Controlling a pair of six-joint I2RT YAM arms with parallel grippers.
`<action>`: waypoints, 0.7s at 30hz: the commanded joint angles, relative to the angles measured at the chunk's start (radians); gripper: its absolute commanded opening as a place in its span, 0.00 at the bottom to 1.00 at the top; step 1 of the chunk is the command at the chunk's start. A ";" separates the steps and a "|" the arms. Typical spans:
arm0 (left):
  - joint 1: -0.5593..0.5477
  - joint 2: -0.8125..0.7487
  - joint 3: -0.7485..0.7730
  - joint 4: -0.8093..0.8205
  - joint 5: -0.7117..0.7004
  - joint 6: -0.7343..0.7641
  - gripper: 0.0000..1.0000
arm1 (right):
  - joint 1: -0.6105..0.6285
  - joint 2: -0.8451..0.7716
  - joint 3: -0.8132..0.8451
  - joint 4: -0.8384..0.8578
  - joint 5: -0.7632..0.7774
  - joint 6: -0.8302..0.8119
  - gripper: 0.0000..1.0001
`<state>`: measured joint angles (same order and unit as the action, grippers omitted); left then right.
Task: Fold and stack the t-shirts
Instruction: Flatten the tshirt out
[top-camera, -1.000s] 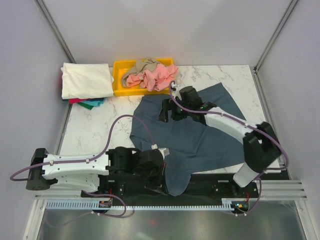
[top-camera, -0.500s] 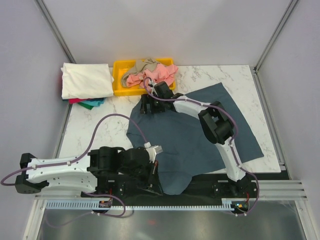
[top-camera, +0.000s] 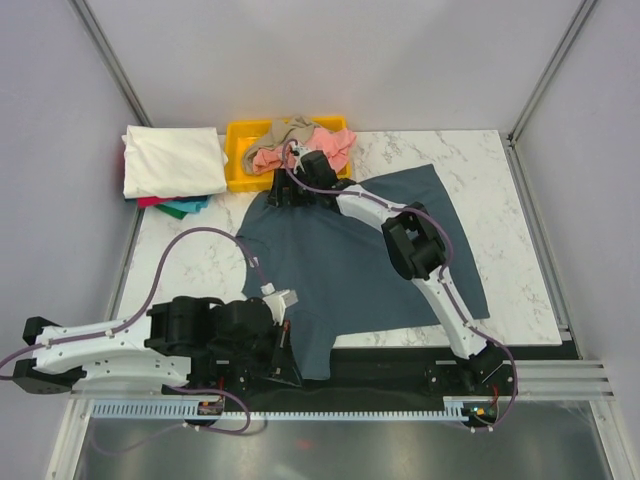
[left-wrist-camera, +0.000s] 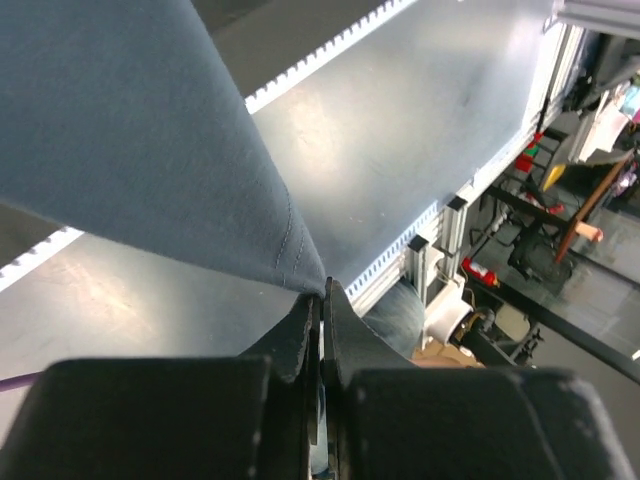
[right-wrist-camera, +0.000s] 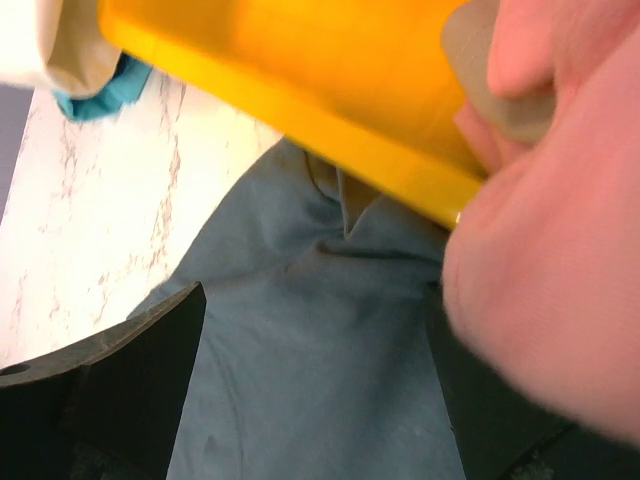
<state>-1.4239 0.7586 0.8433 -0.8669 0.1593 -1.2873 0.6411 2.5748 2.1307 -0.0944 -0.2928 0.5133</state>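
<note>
A large slate-blue t-shirt (top-camera: 350, 260) lies spread on the marble table. My left gripper (top-camera: 285, 345) is shut on its near hem (left-wrist-camera: 300, 268) and holds that edge past the table's front edge. My right gripper (top-camera: 285, 195) is over the shirt's far left corner, right beside the yellow bin (top-camera: 240, 155). Its jaws stand wide apart over the blue cloth (right-wrist-camera: 320, 360). Salmon-pink (top-camera: 320, 150) and tan (top-camera: 290, 128) shirts lie in the bin. A folded cream-white shirt (top-camera: 170, 160) tops a stack at the far left, with teal (top-camera: 185, 208) and red beneath.
The bin's yellow wall (right-wrist-camera: 300, 90) and the pink shirt (right-wrist-camera: 560, 250) hanging over it are very close to my right gripper (right-wrist-camera: 315, 300). Grey enclosure walls and metal posts ring the table. An aluminium rail (top-camera: 300, 405) runs along the front.
Both arms moved left. My right gripper went down to the far left corner by the bin. The blue shirt shifted left and lies flatter.
</note>
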 joint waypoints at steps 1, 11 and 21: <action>0.003 -0.054 -0.006 -0.064 -0.070 -0.032 0.02 | -0.006 -0.117 -0.092 0.047 -0.067 -0.014 0.98; 0.008 -0.090 -0.018 -0.146 -0.217 0.003 0.02 | -0.035 -0.672 -0.424 -0.180 0.118 -0.184 0.98; 0.011 0.034 -0.035 -0.075 -0.346 0.126 0.02 | -0.618 -1.346 -1.285 -0.475 0.556 0.208 0.98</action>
<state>-1.4155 0.7654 0.8173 -0.9916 -0.1089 -1.2407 0.0776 1.2732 1.0267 -0.3614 0.1318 0.6048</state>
